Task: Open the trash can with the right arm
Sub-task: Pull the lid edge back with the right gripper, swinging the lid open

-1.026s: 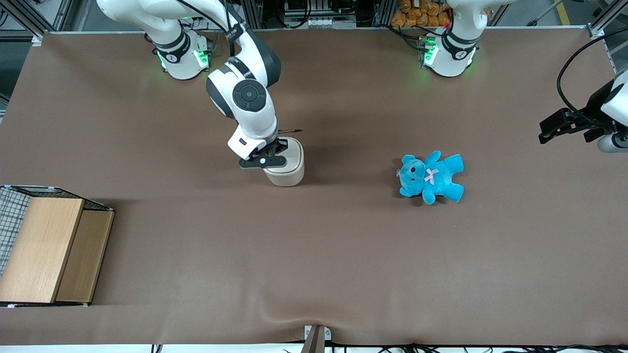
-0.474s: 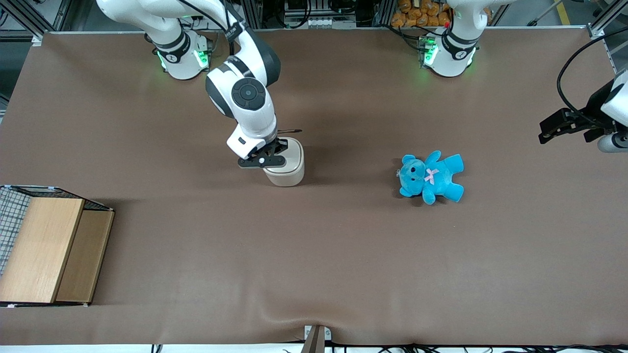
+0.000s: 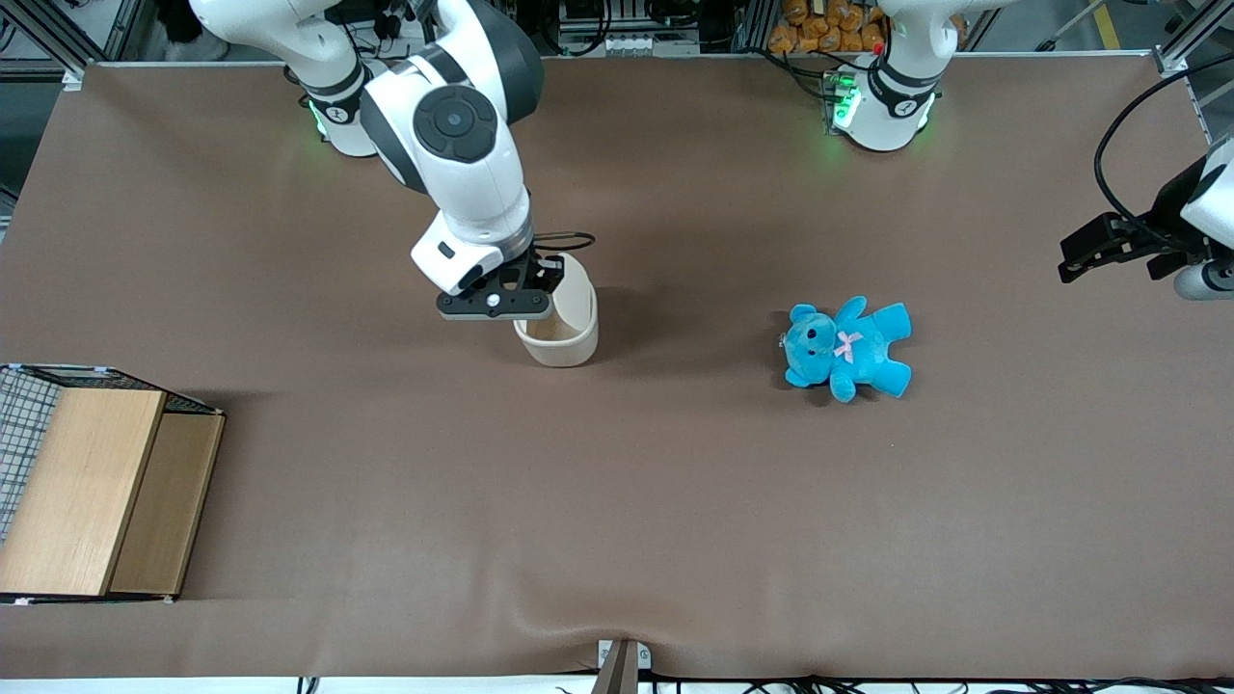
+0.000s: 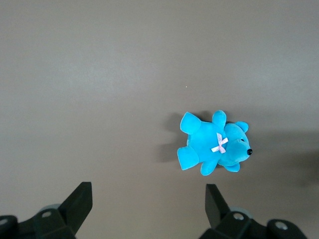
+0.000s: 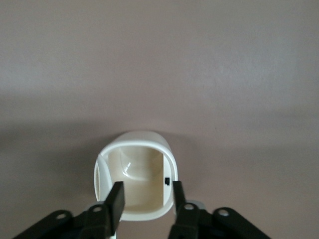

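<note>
Desk [image 3: 675, 501]: brown, spread under everything; its bare surface fills the left wrist view [image 4: 99, 74] and surrounds the bin in the right wrist view [image 5: 224, 74].
Arm [image 3: 453, 135]: the white right arm reaches down from the working arm's end of the desk toward the bin.
Box [image 3: 92, 487]: wooden, at the desk's edge toward the working arm's end, nearer the front camera than the bin and well apart from it.
Bear [image 3: 846, 348]: blue, with a pink bow, lying flat on the desk toward the parked arm's end, well apart from the bin; also seen in the left wrist view [image 4: 214, 144].
Bin [image 3: 559, 333]: cream-white, standing on the desk about midway between box and bear; its lid [image 3: 573, 289] is tilted up and the hollow inside [image 5: 137, 181] shows.
Hand [image 3: 525, 289]: black, right above the bin's rim; its fingers [image 5: 117, 196] are apart and still opening, holding nothing.
</note>
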Available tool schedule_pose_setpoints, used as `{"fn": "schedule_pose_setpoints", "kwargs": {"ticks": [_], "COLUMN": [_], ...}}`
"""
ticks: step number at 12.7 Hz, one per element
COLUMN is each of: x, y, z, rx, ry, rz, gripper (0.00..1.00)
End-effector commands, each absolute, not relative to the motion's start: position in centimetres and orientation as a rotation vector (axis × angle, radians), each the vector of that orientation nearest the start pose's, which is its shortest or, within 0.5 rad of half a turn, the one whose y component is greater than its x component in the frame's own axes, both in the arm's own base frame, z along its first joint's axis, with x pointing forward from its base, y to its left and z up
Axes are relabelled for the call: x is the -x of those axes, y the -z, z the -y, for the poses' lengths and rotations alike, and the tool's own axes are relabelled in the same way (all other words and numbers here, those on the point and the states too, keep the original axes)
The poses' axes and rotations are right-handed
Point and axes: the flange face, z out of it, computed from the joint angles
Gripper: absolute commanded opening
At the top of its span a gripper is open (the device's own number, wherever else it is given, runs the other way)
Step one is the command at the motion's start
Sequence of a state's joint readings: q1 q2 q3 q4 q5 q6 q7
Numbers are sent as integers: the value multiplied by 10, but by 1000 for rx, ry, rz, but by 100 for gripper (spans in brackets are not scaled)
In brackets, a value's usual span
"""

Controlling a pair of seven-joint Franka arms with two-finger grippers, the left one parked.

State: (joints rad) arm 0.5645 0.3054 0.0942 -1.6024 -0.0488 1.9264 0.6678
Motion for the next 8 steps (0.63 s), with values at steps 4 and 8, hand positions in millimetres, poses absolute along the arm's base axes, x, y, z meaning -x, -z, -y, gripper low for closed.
{"fn": "schedule_pose_setpoints", "kwargs": {"ticks": [4, 8], "x": [-555, -560], "y": [-464, -521], "z": [-374, -329], "rx": [3101, 3103], "ry": [179, 196], "rz": [-25, 12], "gripper": [76, 100]}}
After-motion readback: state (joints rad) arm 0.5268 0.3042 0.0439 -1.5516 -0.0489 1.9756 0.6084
